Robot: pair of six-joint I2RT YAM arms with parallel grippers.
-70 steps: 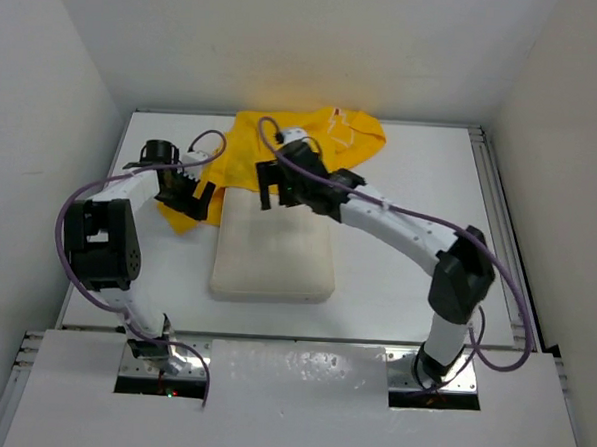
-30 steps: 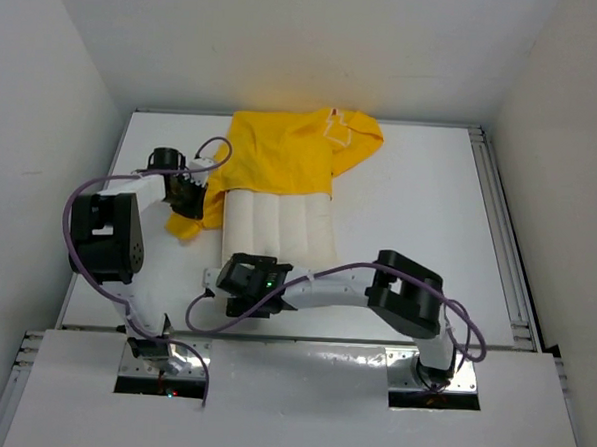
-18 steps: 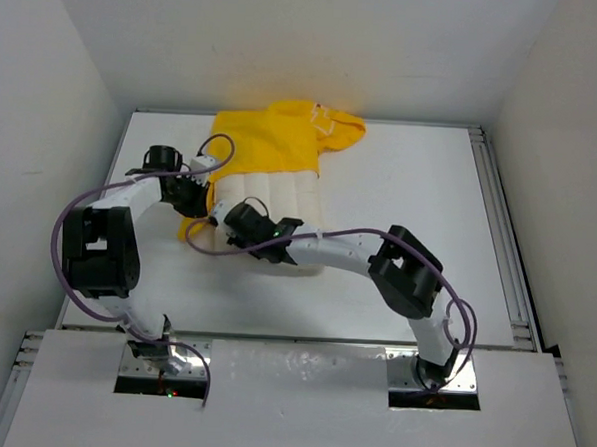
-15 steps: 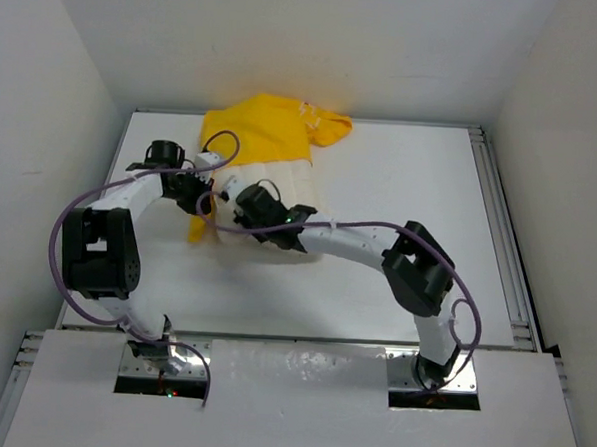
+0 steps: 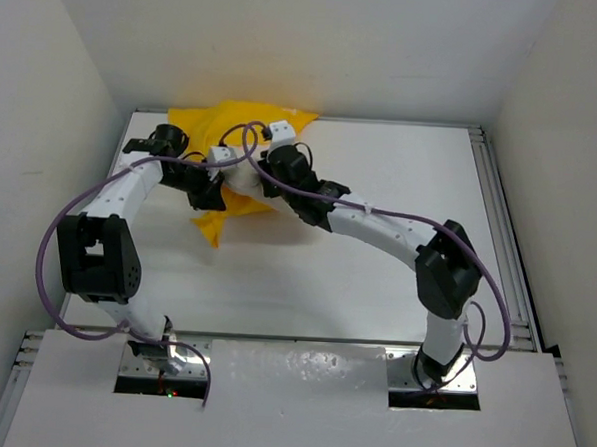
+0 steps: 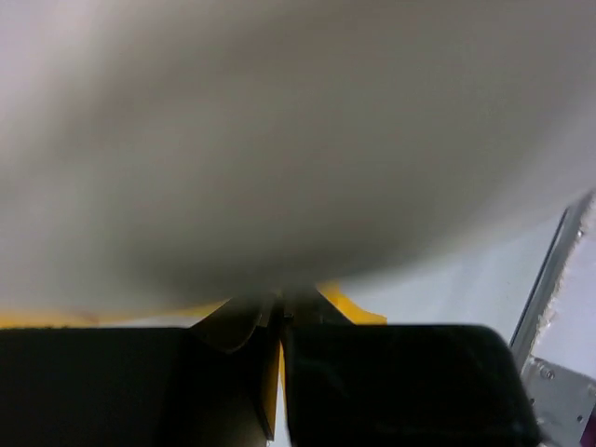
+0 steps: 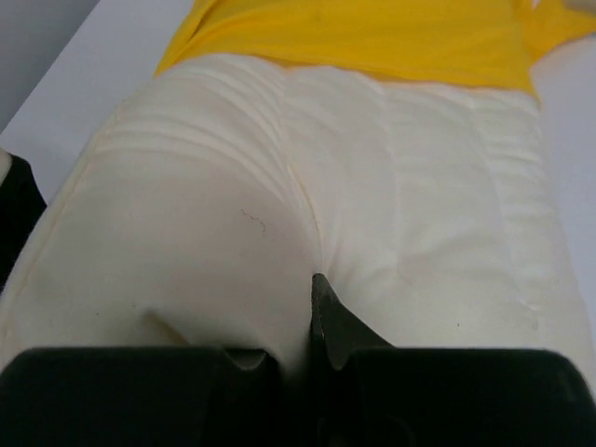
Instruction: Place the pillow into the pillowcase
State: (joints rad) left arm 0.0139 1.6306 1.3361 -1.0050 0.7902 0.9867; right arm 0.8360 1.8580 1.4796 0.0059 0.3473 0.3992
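The yellow pillowcase (image 5: 219,124) lies bunched at the back left of the table, with a flap hanging toward the front (image 5: 216,224). Only a small cream part of the pillow (image 5: 242,184) shows between the two grippers. In the right wrist view the ridged pillow (image 7: 279,186) fills the frame, its far end under the pillowcase (image 7: 372,37). My right gripper (image 7: 312,326) is shut, pinching the pillow's near edge. My left gripper (image 6: 279,326) is shut on a fold of the pillowcase (image 6: 349,305), with a blurred pale mass close above it.
The white table (image 5: 400,189) is boxed in by white walls on three sides. A metal rail (image 5: 499,214) runs along its right edge. Purple cables loop over both arms near the bundle.
My right gripper shut on the pillow's near edge and pushed it toward the back left, deeper under the yellow fabric. The whole bundle shifted to the back left, and my left gripper rose.
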